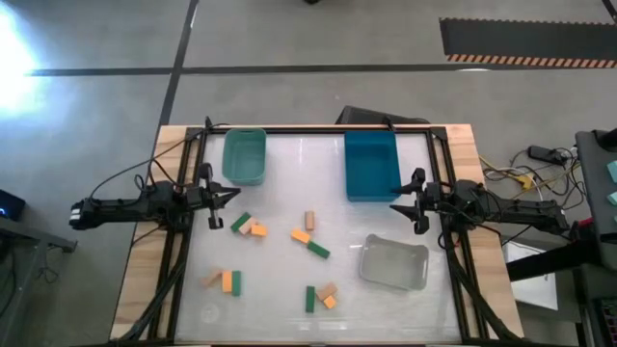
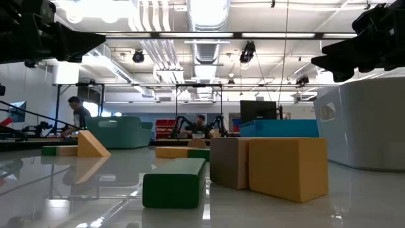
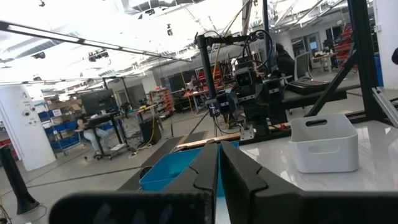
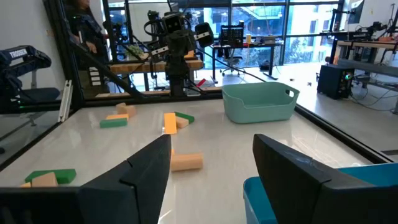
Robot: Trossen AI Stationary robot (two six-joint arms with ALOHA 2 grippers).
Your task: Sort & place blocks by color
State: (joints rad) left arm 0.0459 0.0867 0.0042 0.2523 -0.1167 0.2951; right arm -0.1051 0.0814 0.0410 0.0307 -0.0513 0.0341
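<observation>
we're seeing the blocks [image 1: 310, 241] scattered over the middle of the desk [image 1: 289, 308], none in the teal bin [image 1: 244, 157], blue bin [image 1: 371, 166] or clear bin [image 1: 393, 262]. the left end effector [image 1: 224, 208] hovers by the teal bin, fingers pressed together; the right end effector [image 1: 409, 204] sits beside the blue bin, partly open. our worry: several blocks lie touching in mixed-colour clumps, so we reckon a grab could pinch two colours at once or knock a neighbour away.
</observation>
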